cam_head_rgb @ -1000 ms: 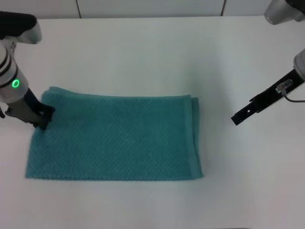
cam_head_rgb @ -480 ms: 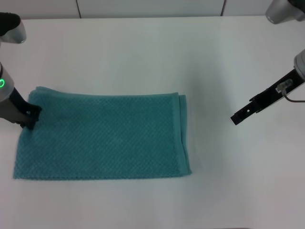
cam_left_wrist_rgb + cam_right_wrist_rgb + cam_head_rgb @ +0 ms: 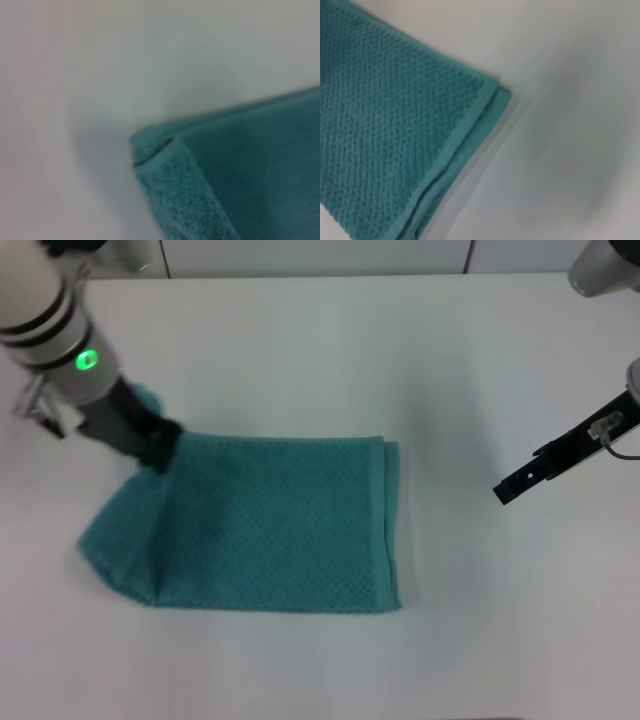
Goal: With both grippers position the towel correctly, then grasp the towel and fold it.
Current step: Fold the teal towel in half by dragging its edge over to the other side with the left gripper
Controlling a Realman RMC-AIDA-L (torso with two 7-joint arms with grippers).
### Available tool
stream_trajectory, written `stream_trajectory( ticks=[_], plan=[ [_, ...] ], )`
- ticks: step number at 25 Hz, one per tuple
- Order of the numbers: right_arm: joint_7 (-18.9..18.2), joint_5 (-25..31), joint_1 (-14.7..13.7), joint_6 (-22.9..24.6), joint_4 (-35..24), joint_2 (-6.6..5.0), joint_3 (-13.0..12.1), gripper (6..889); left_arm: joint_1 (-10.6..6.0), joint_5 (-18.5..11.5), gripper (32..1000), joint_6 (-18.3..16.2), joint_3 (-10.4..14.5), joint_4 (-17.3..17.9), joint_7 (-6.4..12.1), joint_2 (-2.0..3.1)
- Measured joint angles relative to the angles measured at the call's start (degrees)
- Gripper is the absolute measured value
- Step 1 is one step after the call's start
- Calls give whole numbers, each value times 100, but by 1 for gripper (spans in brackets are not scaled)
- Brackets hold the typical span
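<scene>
The teal waffle-weave towel lies on the white table, folded double along its right edge. My left gripper is shut on the towel's left edge and holds it lifted, so the left end drapes down in a slanting fold. The left wrist view shows that raised edge of the towel close up. My right gripper hovers over bare table to the right of the towel, not touching it. The right wrist view shows a corner of the towel with its layered edge.
The white table stretches around the towel on every side. A wall with vertical seams runs along the table's far edge.
My left gripper has risen and swung right with the towel's left edge, lifting the left end off the table. The right gripper has barely moved.
</scene>
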Motion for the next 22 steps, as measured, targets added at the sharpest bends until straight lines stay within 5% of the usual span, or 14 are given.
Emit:
stream_trajectory(
  ticks=[2,5,8,12,16,22],
  plan=[
    [-3,0,-15,1,0,-15,0,854,-30,-511,74,142,271,517,-8,-96],
    [-5,0,7,3,-4,-25,0,854,35,-1834,74,-100,806,789,-3,-90],
    [-6,4,28,29,-7,-38,0,853,231,-2994,73,-819,1229,692,118,-84],
    [-8,69,31,91,27,-58,0,853,443,-4399,70,-1804,1532,22,655,-88],
    [-9,77,32,91,16,-71,0,853,364,-5115,70,-2187,1544,-813,1161,-79],
    [-9,79,35,91,29,-72,0,853,250,-5332,71,-2180,1552,-1027,1294,-72]
  ],
)
